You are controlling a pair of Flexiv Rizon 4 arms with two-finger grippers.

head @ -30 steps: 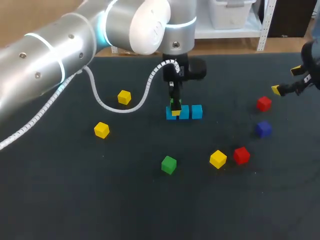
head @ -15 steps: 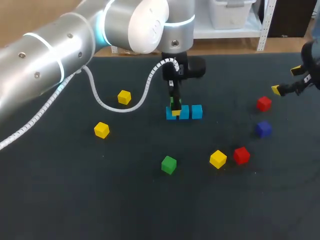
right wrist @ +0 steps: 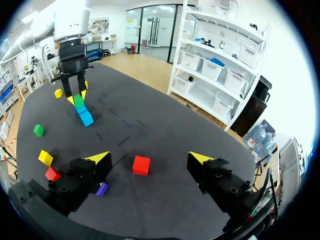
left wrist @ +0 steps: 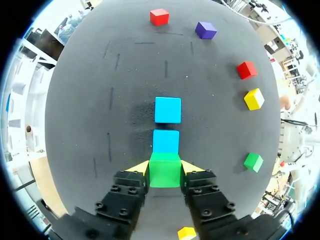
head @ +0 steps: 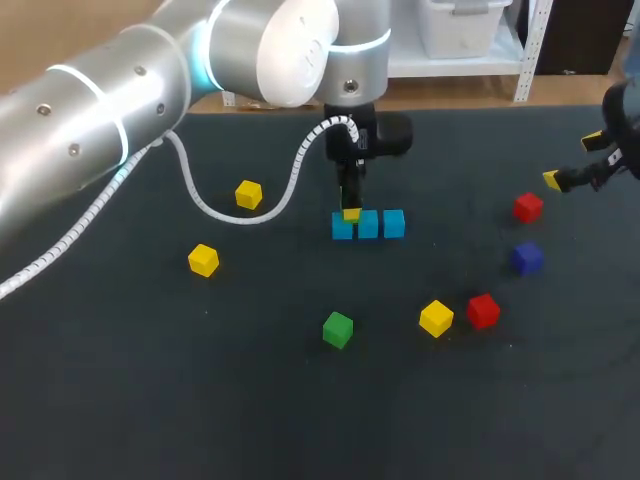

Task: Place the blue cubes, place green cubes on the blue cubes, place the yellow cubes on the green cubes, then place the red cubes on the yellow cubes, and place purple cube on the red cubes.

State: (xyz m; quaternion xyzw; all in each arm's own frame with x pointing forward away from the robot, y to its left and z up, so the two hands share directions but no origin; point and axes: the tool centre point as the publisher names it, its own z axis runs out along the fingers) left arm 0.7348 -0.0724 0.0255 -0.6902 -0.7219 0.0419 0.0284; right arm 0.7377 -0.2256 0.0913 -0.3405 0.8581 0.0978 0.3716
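Dark table [head: 150,400], left arm [head: 345,70] vertical, jaws tight on green cube [left wrist: 165,171].

Left arm [head: 120,110] outstretched (right jaws apart)

Three blue cubes [head: 394,222], two green [head: 338,329], three yellow [head: 203,260], two red [head: 483,310], one purple [head: 527,258].

Green cube [left wrist: 165,171], blue cubes [left wrist: 167,110]
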